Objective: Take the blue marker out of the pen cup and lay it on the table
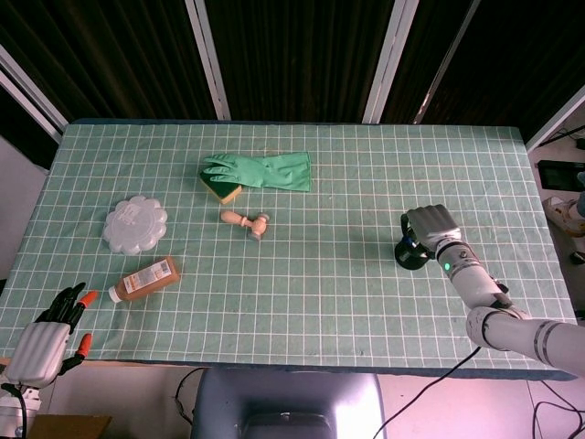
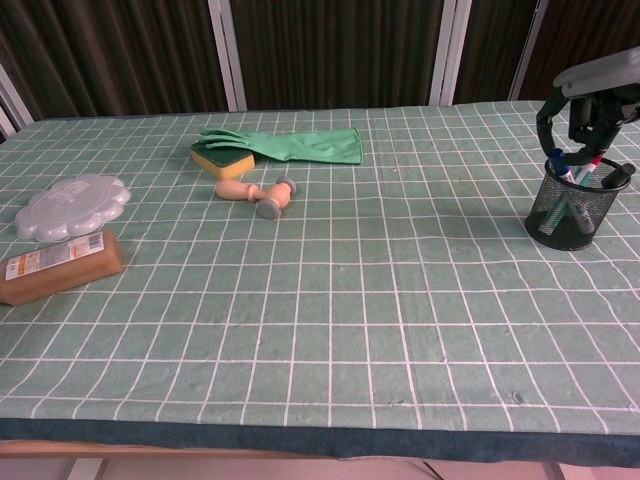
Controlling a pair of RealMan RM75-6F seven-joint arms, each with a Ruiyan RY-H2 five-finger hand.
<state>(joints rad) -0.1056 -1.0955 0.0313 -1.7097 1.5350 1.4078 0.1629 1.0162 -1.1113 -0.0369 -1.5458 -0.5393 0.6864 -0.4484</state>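
Note:
A black mesh pen cup (image 2: 570, 215) stands at the right of the table, also seen from above as the cup (image 1: 409, 254). Several markers lean in it, and the blue marker (image 2: 556, 158) shows only its top at the cup's left rim. My right hand (image 2: 592, 98) hovers just above the cup with thumb and fingers closed together on the blue marker's top, gripping it. From the head view the right hand (image 1: 431, 222) covers most of the cup's mouth. My left hand (image 1: 46, 346) hovers at the table's near left corner, fingers spread and empty.
A green rubber glove (image 1: 260, 171) lies over a yellow sponge (image 1: 220, 189) at the back centre. In front of them lies a wooden mallet (image 1: 245, 220). A white scalloped lid (image 1: 134, 224) and a brown bottle (image 1: 144, 279) are at the left.

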